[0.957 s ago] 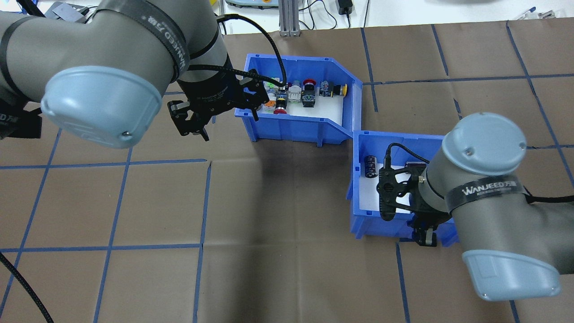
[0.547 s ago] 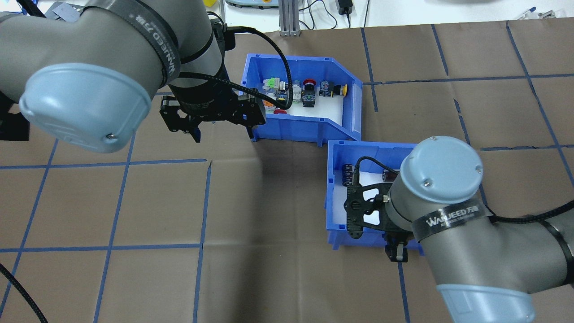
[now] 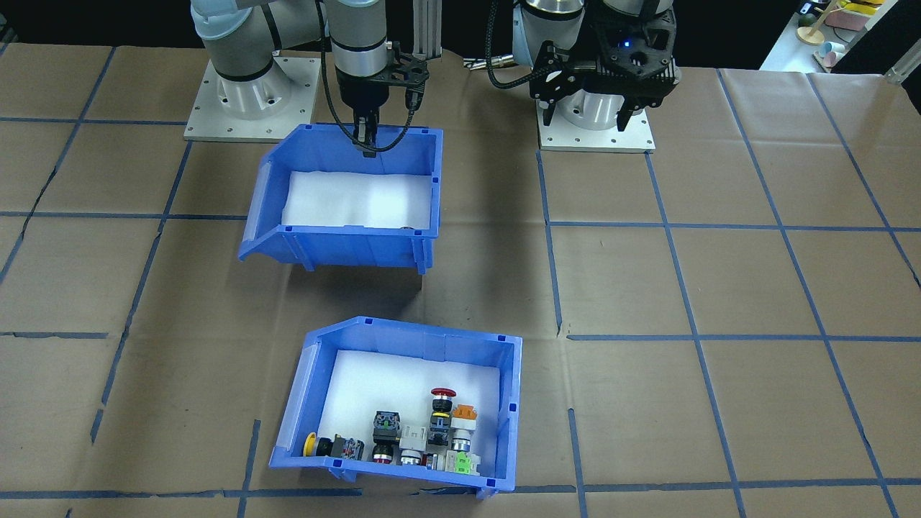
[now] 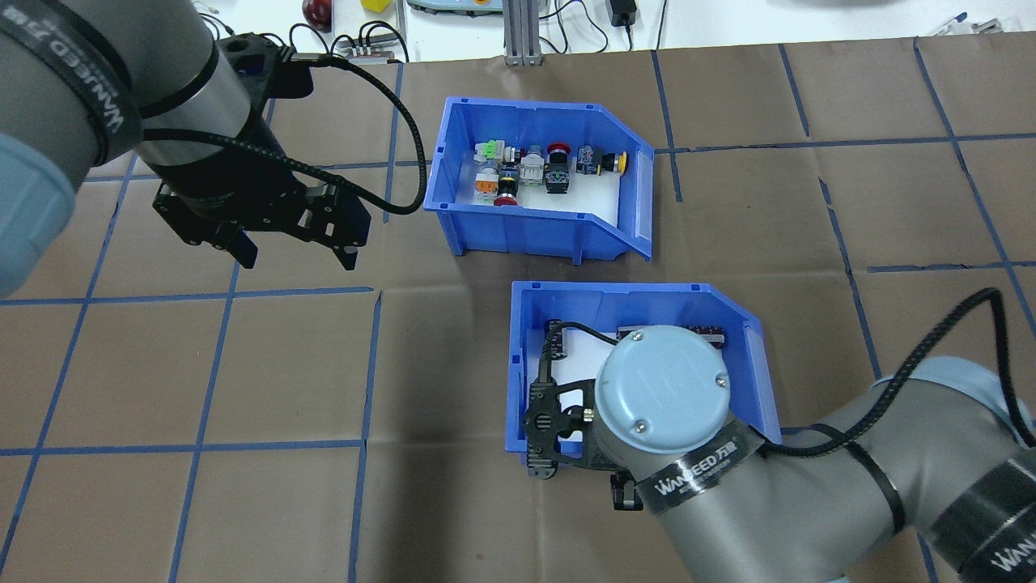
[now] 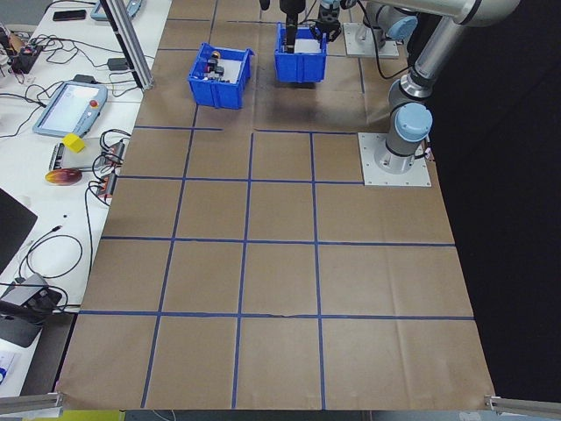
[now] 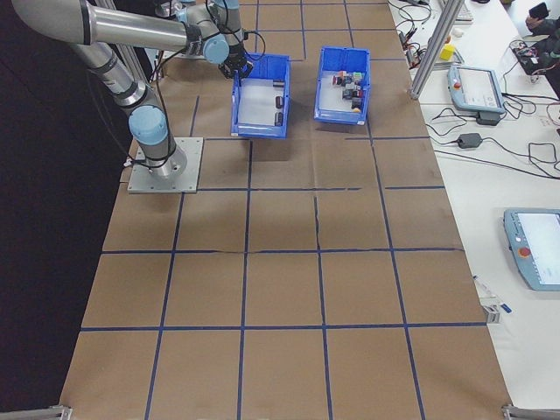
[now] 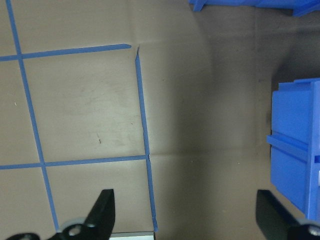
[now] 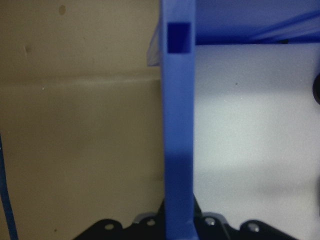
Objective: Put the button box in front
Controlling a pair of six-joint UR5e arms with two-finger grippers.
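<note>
On the brown table [image 4: 243, 364] two blue boxes now sit one behind the other, where a moment ago they sat corner to corner. The right arm [image 4: 809, 478] has slid the other box [image 4: 639, 291], the one with only a few dark parts [image 4: 555, 336], sideways toward the middle of the table. It now sits just behind the button box [image 4: 538, 214], on the robot's side, and the two boxes are close but do not touch.

The button box has not moved. It rests at the far side of the table from the robot, with its bright buttons [image 4: 530, 166] bunched along its far wall. So it looks like the button box is now the front one, and the job seems almost done.

The right gripper [image 3: 365, 140] pinches the near wall of the other box, one finger outside and one inside. It likely keeps hold and slides the box further next.

The left gripper [image 4: 291, 253] has pulled back from the button box. It hangs over bare table with its fingers spread wide and nothing in them
</note>
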